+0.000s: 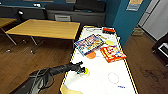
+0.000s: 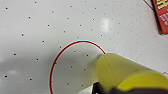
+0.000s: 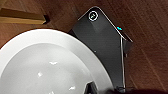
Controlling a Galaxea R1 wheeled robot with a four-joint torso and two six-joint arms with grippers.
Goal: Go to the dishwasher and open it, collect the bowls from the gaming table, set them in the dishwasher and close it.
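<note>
A yellow bowl [image 1: 86, 71] sits near the left edge of the gaming table [image 1: 105, 86], toward its near end. The left gripper [image 1: 81, 70] is at the bowl, which shows large by a red circle [image 2: 53, 65] printed on the white top; whether its fingers clasp the bowl cannot be told. The right wrist view shows a white bowl [image 3: 45, 65] close up over wood floor [image 3: 150, 37]; the right hand's grip cannot be told. Farther along the table lie a game box [image 1: 88, 44] and a red box [image 1: 112, 53].

Our left arm [image 1: 53, 71] reaches in from the lower left, stretched nearly level with a slight bend at the elbow, and our left gripper [image 1: 82, 70] sits at its far end. We can't make out how its fingers stand.
</note>
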